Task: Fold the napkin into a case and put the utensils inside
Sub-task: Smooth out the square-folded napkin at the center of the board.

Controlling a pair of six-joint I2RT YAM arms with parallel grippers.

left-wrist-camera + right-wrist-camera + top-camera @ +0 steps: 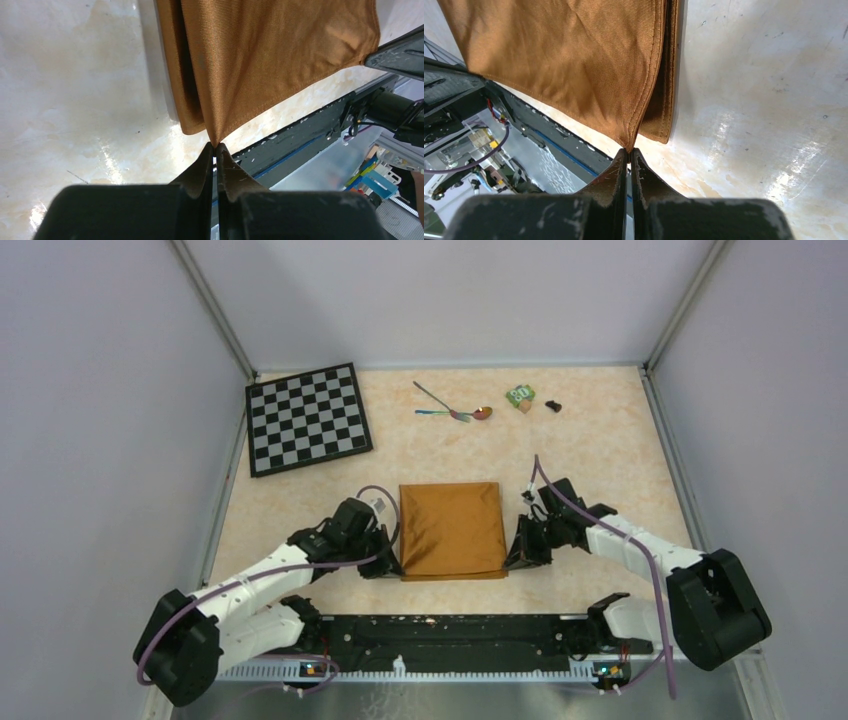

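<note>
The orange-brown napkin (451,529) lies folded into a squarish shape at the table's near middle. My left gripper (385,562) is shut on the napkin's near-left corner; in the left wrist view that gripper (215,146) pinches the corner of the top layer of the napkin (260,55), which is lifted off the lower layers. My right gripper (518,558) is shut on the near-right corner, and in the right wrist view this gripper (629,149) pinches the napkin (574,65) the same way. The utensils (455,410), a spoon and a second thin piece, lie at the far middle.
A black-and-white chessboard (307,418) lies at the far left. A small green block (520,395) and a small dark object (553,406) sit at the far right of the utensils. The black base rail (450,632) runs just in front of the napkin's near edge.
</note>
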